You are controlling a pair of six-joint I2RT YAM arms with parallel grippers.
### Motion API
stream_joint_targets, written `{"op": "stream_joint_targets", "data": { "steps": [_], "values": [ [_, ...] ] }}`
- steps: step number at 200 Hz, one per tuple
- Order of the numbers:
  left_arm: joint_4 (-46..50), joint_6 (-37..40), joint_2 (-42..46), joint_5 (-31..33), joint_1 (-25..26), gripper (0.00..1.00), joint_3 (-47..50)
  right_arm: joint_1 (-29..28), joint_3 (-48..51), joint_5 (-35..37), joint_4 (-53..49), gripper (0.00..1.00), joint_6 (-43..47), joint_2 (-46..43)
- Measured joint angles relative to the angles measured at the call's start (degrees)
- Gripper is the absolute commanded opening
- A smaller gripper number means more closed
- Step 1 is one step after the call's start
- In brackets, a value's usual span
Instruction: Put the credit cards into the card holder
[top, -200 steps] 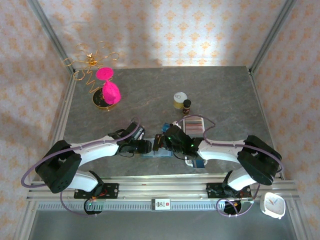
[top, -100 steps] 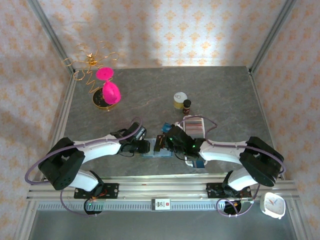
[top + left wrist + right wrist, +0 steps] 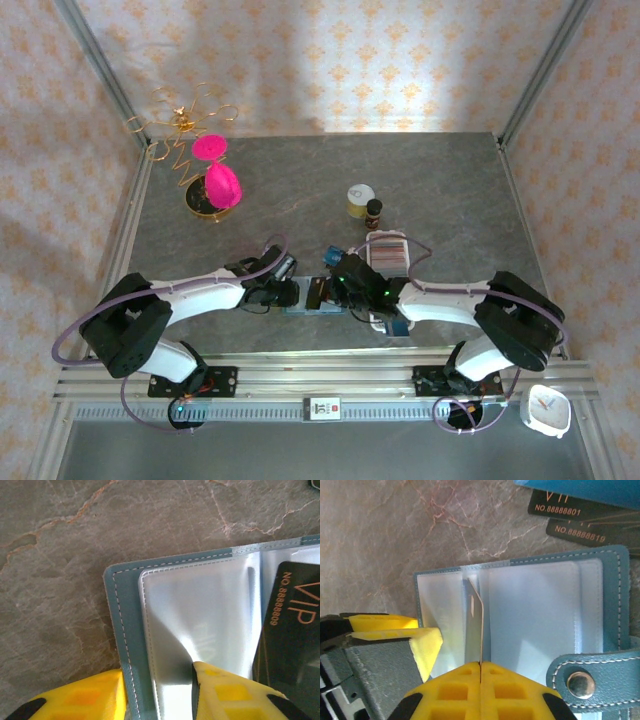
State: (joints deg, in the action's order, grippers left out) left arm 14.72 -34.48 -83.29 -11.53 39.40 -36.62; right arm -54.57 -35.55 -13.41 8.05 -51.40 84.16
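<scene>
The teal card holder (image 3: 612, 610) lies open on the table, its clear sleeves up and its snap tab (image 3: 580, 682) at the near right. My right gripper (image 3: 480, 664) is shut on a dark credit card (image 3: 475, 625), held edge-up with its far end at the holder's fold. The left wrist view shows that card's face with gold VIP lettering (image 3: 292, 630). My left gripper (image 3: 157, 680) straddles the card holder's (image 3: 120, 630) left edge, one finger (image 3: 75, 700) outside the cover and the other on a sleeve. More dark cards (image 3: 580, 510) and a blue one (image 3: 585, 489) lie just beyond.
A white slotted tray (image 3: 388, 250) with cards stands behind the right gripper (image 3: 325, 290). Farther back are a yellow jar (image 3: 360, 200) and a small dark bottle (image 3: 373, 210). A pink hourglass (image 3: 215, 180) on a gold wire stand is at the back left.
The left jaws have narrowed around the holder's edge. The left arm has edged slightly right. The right gripper and its card have barely moved.
</scene>
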Motion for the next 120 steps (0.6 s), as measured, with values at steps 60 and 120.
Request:
{"op": "stream_joint_targets", "data": {
  "steps": [60,120],
  "values": [
    [0.07,0.00,-0.13,0.00,0.00,0.32,0.00,0.42,0.00,-0.74,0.33,0.00,0.57,1.07],
    [0.04,-0.02,-0.22,-0.02,0.00,0.32,0.02,1.11,-0.28,-2.64,0.33,0.00,2.08,3.19]
  ]
}}
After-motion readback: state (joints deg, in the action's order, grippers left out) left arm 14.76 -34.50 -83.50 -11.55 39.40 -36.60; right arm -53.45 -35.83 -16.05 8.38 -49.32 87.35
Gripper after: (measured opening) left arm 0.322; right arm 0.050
